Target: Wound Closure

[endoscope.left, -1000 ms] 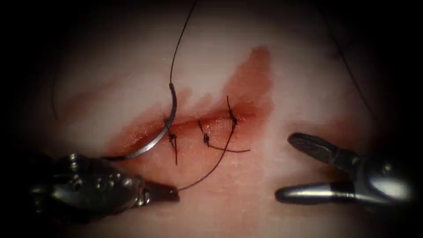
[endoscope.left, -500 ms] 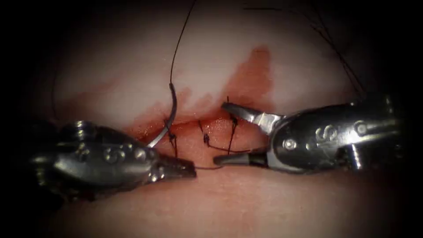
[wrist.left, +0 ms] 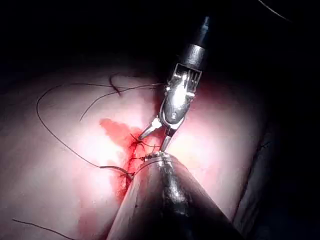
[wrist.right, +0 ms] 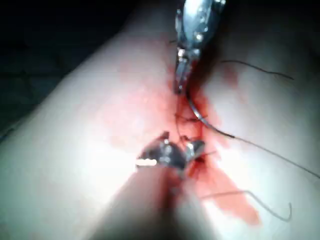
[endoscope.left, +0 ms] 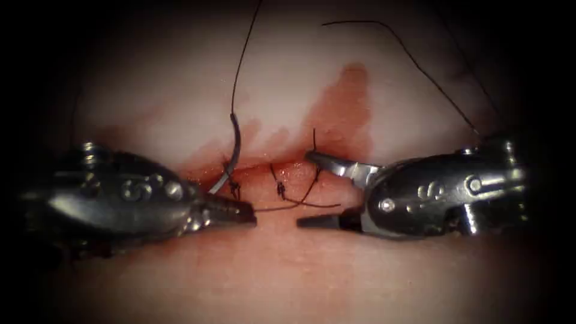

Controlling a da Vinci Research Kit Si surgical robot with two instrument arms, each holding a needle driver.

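The cut [endoscope.left: 264,171] runs across the middle of the endoscope frame, ringed by red fluid [endoscope.left: 339,105] that spreads toward the upper right. Three dark stitches already cross it: one near the left end [endoscope.left: 234,189], one at the centre [endoscope.left: 280,190], and one on the right [endoscope.left: 317,165], the first two with short cut ends, the right one still trailing a long strand to the left tool. So a good part of the closure looks done, while the stretch of cut left of the first stitch is still open.

The needle [endoscope.left: 231,156] stands at that left end, its upper half rising free above the tissue [endoscope.left: 288,276] and its lower curve passing down behind the left tool [endoscope.left: 231,211]; whether its point is buried I cannot tell. Thread [endoscope.left: 243,60] climbs from the needle's top end to the upper edge of the frame.

The left tool, in the lower left, has its jaws closed on a strand of thread [endoscope.left: 276,207] that runs right toward the middle stitches. The right tool [endoscope.left: 315,189], from the right, holds its jaws wide apart around the right-hand stitch, gripping nothing. Another loose strand [endoscope.left: 414,60] arcs over the upper right
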